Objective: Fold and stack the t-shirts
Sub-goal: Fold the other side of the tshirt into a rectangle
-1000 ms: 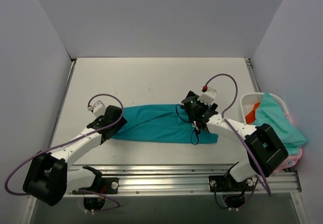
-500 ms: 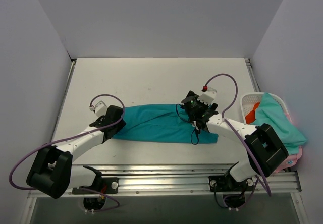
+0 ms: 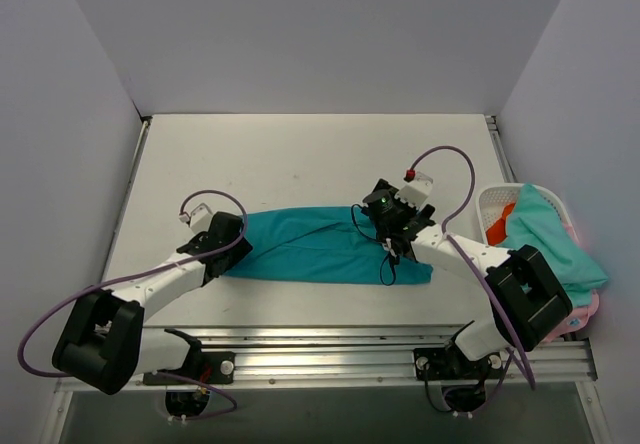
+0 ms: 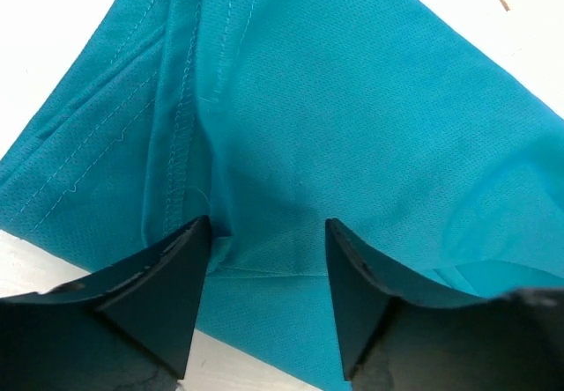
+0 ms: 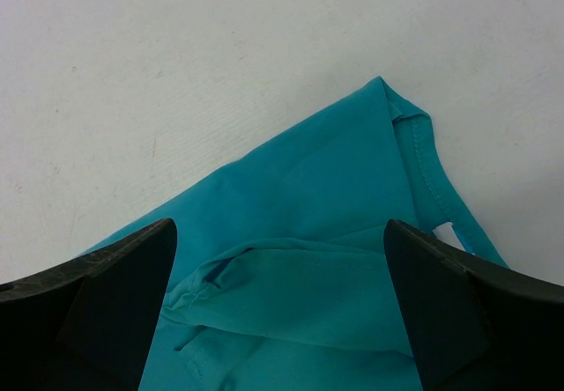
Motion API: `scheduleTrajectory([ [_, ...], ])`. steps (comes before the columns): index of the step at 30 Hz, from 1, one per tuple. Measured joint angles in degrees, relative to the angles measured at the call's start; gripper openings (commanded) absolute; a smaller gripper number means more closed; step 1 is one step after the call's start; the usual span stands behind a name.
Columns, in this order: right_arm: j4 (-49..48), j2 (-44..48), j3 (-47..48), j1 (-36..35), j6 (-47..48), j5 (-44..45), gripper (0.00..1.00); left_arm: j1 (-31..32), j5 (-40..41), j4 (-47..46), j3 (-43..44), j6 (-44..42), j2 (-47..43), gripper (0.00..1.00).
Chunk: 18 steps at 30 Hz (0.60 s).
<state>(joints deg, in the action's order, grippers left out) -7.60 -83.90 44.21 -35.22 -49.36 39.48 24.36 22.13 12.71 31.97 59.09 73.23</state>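
Observation:
The deep teal t-shirt (image 3: 320, 247) lies on the table folded into a long strip running left to right. My left gripper (image 3: 234, 246) is at the strip's left end. In the left wrist view it (image 4: 269, 232) is open, with the teal cloth (image 4: 352, 118) lying under and between its fingers (image 4: 176, 294). My right gripper (image 3: 381, 214) is low over the strip's right part, at its far edge. In the right wrist view it (image 5: 280, 232) is wide open over a loose fold of the shirt (image 5: 308, 285), holding nothing.
A white lattice basket (image 3: 490, 202) stands at the right table edge. It holds a paler aqua shirt (image 3: 550, 244), an orange-red one (image 3: 502, 226) and a pink one (image 3: 590, 309). Bare table (image 3: 300, 154) lies beyond the teal shirt. A metal rail (image 3: 330, 349) runs along the near edge.
The left gripper has come down slightly at the strip's left end. The right gripper has shifted a little to the right. The shirt lies as before.

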Motion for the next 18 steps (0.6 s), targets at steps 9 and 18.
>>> scheduleTrajectory([
  [9, -0.46, 0.02, -0.72, 0.04, -0.02, -0.09, 1.00, -0.09, -0.35, 2.49, -0.44, 0.04, -1.81, 0.63],
  [18, -1.27, 0.09, -0.94, 1.01, 0.00, -0.57, 1.00, -0.09, -0.85, 3.52, -0.57, 0.26, -1.29, 0.38],
])
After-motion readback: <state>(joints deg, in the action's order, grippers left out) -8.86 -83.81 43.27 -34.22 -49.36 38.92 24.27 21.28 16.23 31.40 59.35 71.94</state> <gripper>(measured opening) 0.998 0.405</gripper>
